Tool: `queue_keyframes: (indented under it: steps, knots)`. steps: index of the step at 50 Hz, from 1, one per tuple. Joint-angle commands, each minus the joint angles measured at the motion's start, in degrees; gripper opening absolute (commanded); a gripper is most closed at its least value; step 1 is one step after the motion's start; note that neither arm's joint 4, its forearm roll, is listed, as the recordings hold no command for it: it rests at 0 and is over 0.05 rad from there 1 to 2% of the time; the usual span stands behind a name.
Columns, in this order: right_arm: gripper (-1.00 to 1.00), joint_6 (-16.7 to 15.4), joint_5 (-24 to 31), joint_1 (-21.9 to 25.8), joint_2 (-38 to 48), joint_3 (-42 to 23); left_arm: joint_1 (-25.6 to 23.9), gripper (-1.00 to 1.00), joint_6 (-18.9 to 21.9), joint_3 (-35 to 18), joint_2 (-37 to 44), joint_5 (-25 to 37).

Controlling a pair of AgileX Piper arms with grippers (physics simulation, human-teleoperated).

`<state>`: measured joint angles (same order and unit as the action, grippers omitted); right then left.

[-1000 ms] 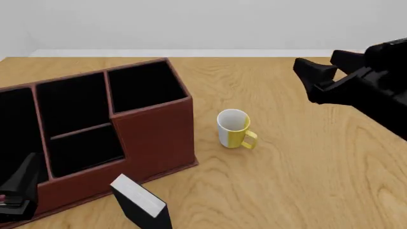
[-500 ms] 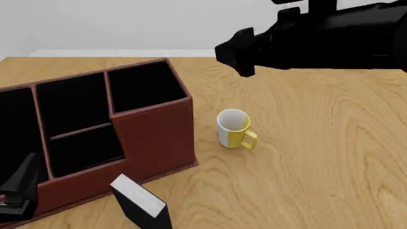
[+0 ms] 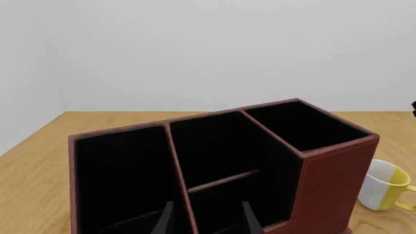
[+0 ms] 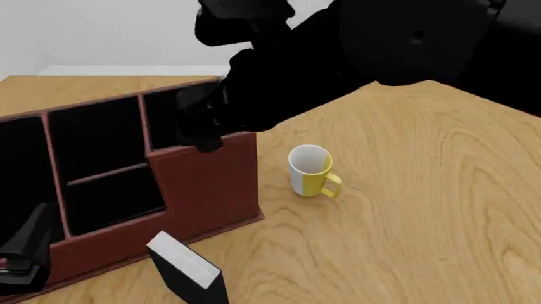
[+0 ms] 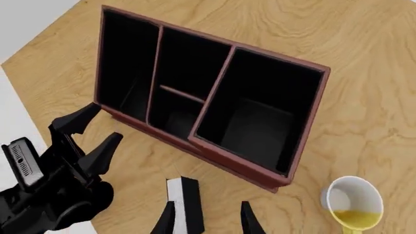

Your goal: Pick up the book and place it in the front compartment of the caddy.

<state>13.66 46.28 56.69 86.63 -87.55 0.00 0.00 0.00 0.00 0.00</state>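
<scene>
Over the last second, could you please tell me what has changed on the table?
The right arm swept in from the right, across and above the caddy, its end effector now over the book. Nothing was grasped or released. The book, caddy, mug and left end effector stayed put.

A warm, light wood grain with darker curving streaks is shown across the tabletop (image 4: 422,209). The caddy (image 4: 207,180) is coloured reddish-brown outside, and its compartments are lined in black. A black cover and white page edges are seen on the book (image 4: 187,268). The mug (image 4: 311,171) is split between white and yellow, with a yellow handle. Both arms and the left gripper (image 5: 91,139) are rendered black. The wall behind is pale grey-white.
</scene>
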Motion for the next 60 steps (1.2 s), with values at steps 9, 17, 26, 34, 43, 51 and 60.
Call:
queue_keyframes:
  steps: [9,17,26,34,43,51,60]
  knots:
    - [1.0,2.49,8.82,5.39,11.72,-8.09,0.0,1.0,0.0,0.0,0.0,0.0]
    - [1.0,2.11,10.71,3.75,14.35,-8.25,0.0,1.0,0.0,0.0,0.0,0.0]
    - [1.0,5.01,9.71,6.04,13.3,-2.74,0.0,1.0,0.0,0.0,0.0,0.0]
    - [1.0,7.98,7.42,8.09,11.29,2.99,0.0,1.0,0.0,0.0,0.0,0.0]
    - [1.0,11.25,4.32,10.26,10.02,8.24,0.0,1.0,0.0,0.0,0.0,0.0]
    - [1.0,12.32,3.12,11.58,9.83,10.54,0.0,1.0,0.0,0.0,0.0,0.0]
    - [1.0,11.63,2.32,11.78,10.4,12.36,0.0,1.0,0.0,0.0,0.0,0.0]
